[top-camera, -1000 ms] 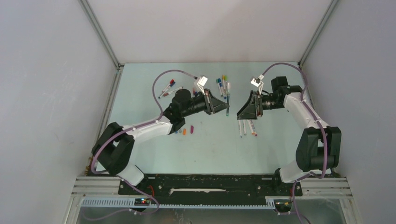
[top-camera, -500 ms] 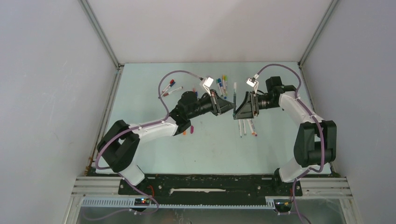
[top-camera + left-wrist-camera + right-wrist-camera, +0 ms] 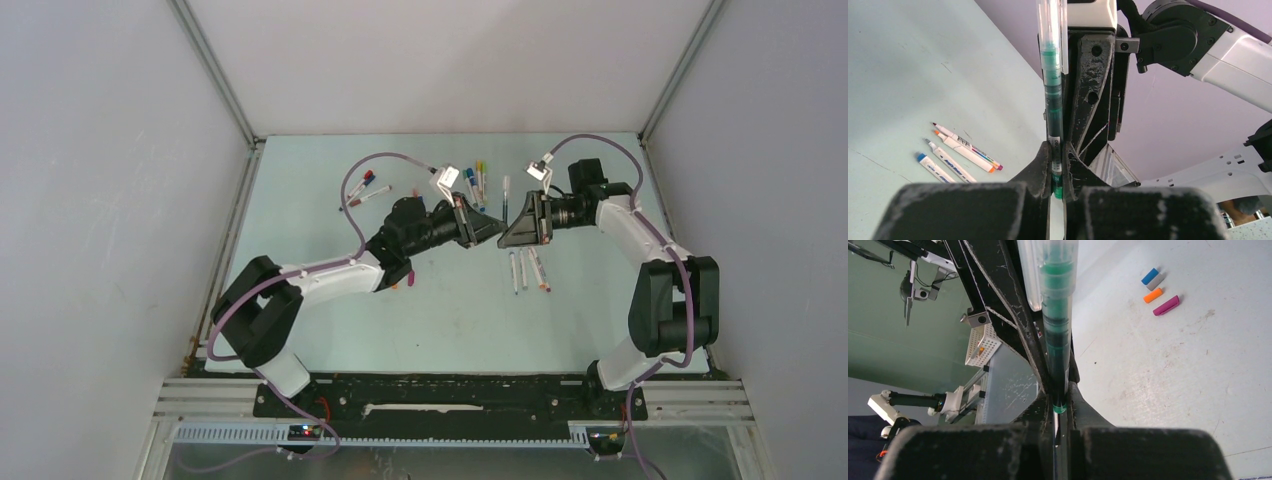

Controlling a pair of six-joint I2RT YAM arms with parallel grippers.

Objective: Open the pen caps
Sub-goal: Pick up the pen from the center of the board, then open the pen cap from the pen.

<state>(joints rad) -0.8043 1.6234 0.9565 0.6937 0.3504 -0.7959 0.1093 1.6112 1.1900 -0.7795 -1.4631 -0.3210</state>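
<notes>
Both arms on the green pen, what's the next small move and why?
Probably shift one gripper along the pen to its cap. The left gripper and right gripper are both shut on the uncapped end of the green pen, held in the air between them, with its cap apparently still on. Loose caps already lie on the table.

A lab test cell: plain grey walls (image 3: 110,180) on metal framing (image 3: 215,80) box in a pale table (image 3: 450,320), with cables (image 3: 370,165) looping above the arms and a slotted rail (image 3: 460,432) behind their bases.
</notes>
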